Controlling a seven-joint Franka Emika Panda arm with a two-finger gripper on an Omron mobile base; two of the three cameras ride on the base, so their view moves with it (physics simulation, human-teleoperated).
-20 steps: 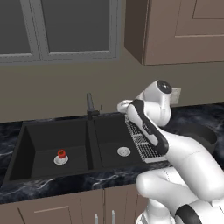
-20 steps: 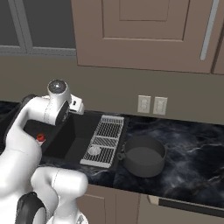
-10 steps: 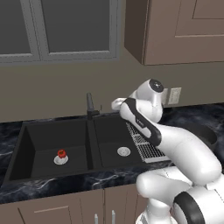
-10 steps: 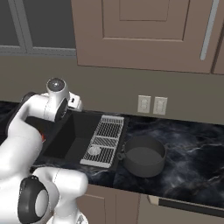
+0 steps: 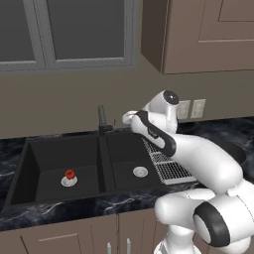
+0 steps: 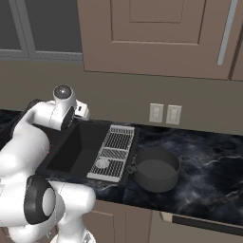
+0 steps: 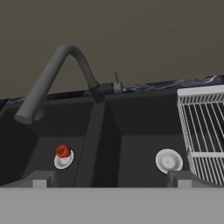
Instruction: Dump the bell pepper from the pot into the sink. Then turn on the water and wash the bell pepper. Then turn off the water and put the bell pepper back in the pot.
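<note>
The small red bell pepper (image 5: pixel 70 174) (image 7: pixel 64 151) rests on the silver drain of the left basin of the black double sink (image 5: pixel 49 154) (image 7: pixel 131 131). The dark round pot (image 6: pixel 155 168) stands upright on the counter to the right of the sink, with nothing visible in it. My gripper (image 7: pixel 111 183) (image 5: pixel 127 118) hovers over the back of the right basin, close to the right of the faucet (image 5: pixel 101 120) (image 7: pixel 52 74). It is open, its fingertips (image 7: pixel 39 179) set wide apart with nothing between them. The faucet's small lever (image 7: pixel 116 81) stands at its base.
A silver wire rack (image 5: pixel 166 163) (image 6: pixel 113 152) lies along the sink's right edge, between basin and pot. The right basin holds only its drain (image 5: pixel 140 171). Wall outlets (image 6: pixel 165 114) and upper cabinets sit behind. Dark marble counter (image 6: pixel 209 161) stretches right of the pot.
My arm has swung a little to the left, carrying the open gripper from over the rack's edge toward the faucet. Pepper and pot have stayed put.
</note>
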